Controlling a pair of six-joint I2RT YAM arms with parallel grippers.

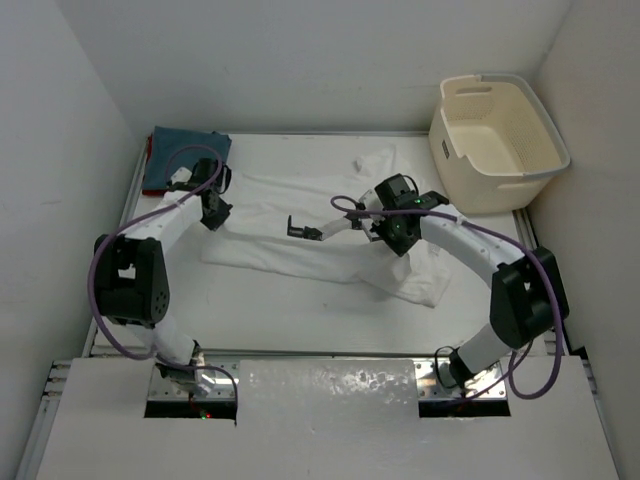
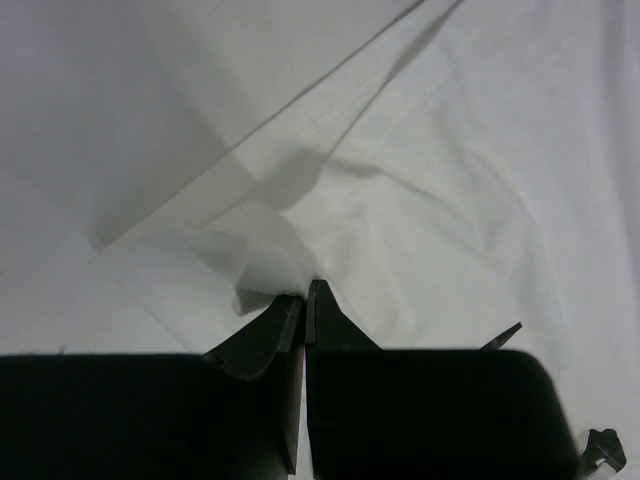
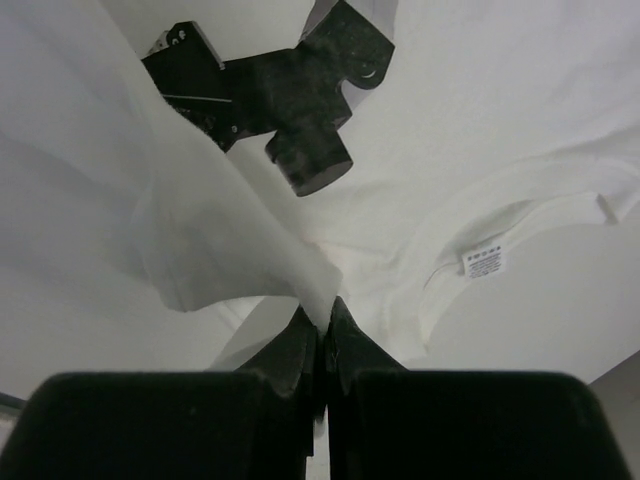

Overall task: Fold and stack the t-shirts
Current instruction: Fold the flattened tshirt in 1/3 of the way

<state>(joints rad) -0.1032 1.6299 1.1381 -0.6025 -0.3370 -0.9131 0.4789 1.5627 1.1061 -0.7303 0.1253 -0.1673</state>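
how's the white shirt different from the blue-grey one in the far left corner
The white t-shirt lies spread out and rumpled across the middle of the table; the blue-grey t-shirt is folded into a compact rectangle. The white one covers far more surface. The left gripper and right gripper each have jaws shut on white cloth; neither touches the blue-grey one. Both are soft cloth shirts.

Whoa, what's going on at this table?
Two robot arms are working on a white t-shirt spread on the table. The left gripper and right gripper each pinch its cloth. A folded blue-grey shirt lies on a red shirt far left; a laundry basket stands far right.
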